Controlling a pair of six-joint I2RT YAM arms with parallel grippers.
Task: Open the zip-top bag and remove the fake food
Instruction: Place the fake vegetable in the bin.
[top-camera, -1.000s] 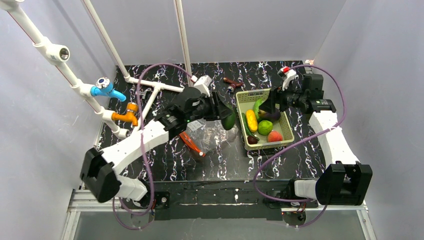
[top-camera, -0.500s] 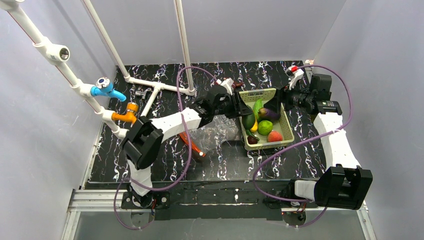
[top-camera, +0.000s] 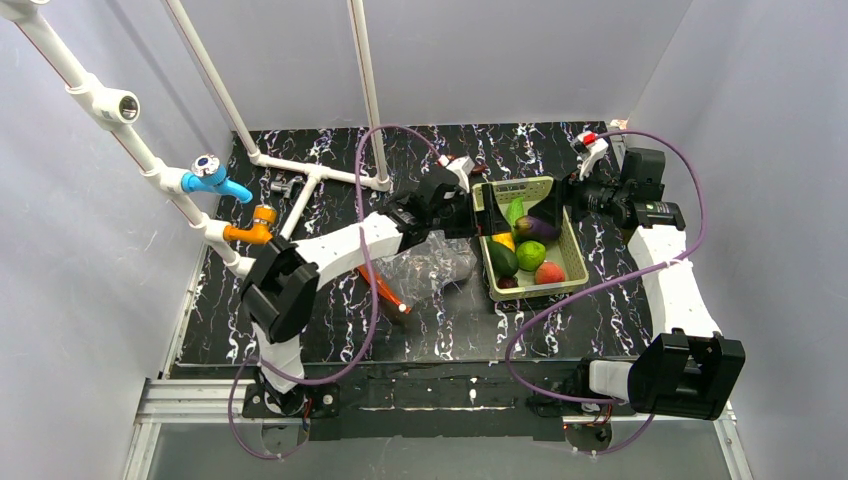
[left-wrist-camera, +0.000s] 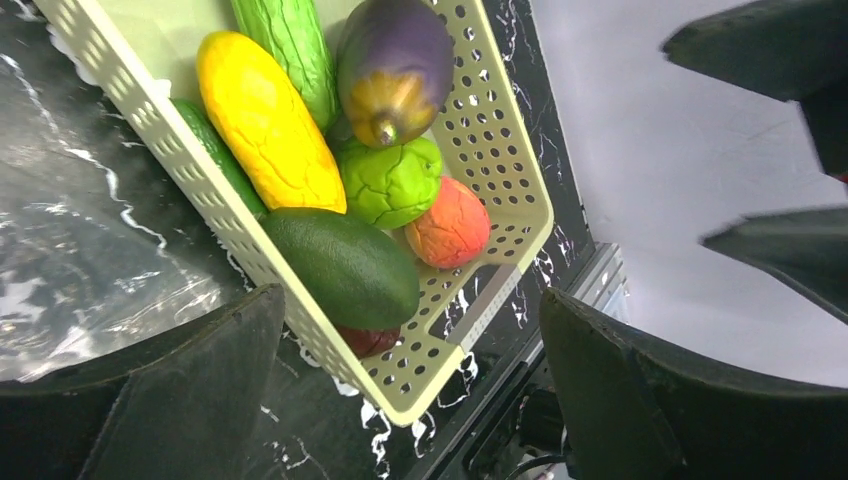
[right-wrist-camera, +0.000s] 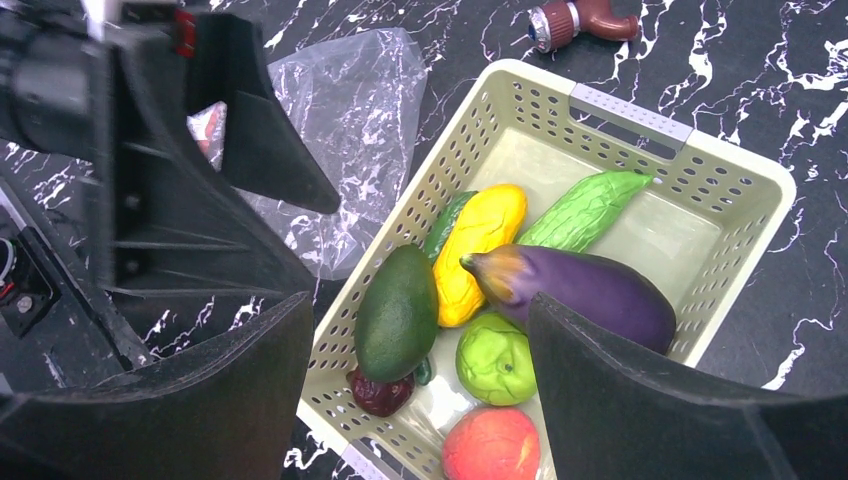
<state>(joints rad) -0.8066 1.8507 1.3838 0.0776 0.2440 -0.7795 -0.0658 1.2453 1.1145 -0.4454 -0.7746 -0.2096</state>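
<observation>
The zip-top bag (top-camera: 425, 268) lies crumpled on the dark table, its red-orange zipper strip (top-camera: 383, 290) at the left. The fake food sits in the yellow-green basket (top-camera: 540, 291): avocado (left-wrist-camera: 340, 265), yellow piece (left-wrist-camera: 265, 120), cucumber (left-wrist-camera: 290, 40), eggplant (left-wrist-camera: 395, 60), green round fruit (left-wrist-camera: 392, 180) and tomato (left-wrist-camera: 450, 222). My left gripper (top-camera: 480, 215) hangs open over the basket's left rim, holding nothing. My right gripper (top-camera: 562, 205) stands open above the basket's far right side, also holding nothing. In the right wrist view the avocado (right-wrist-camera: 397, 310) leans on the basket's left wall.
A brown object with a handle (right-wrist-camera: 585, 18) lies on the table behind the basket. White pipes with a blue valve (top-camera: 212, 178) and an orange one (top-camera: 255, 228) run along the left. Grey walls close in both sides.
My left arm swung right from the bag to the basket with the avocado, then opened. The avocado now lies in the basket. The right gripper drew back a little.
</observation>
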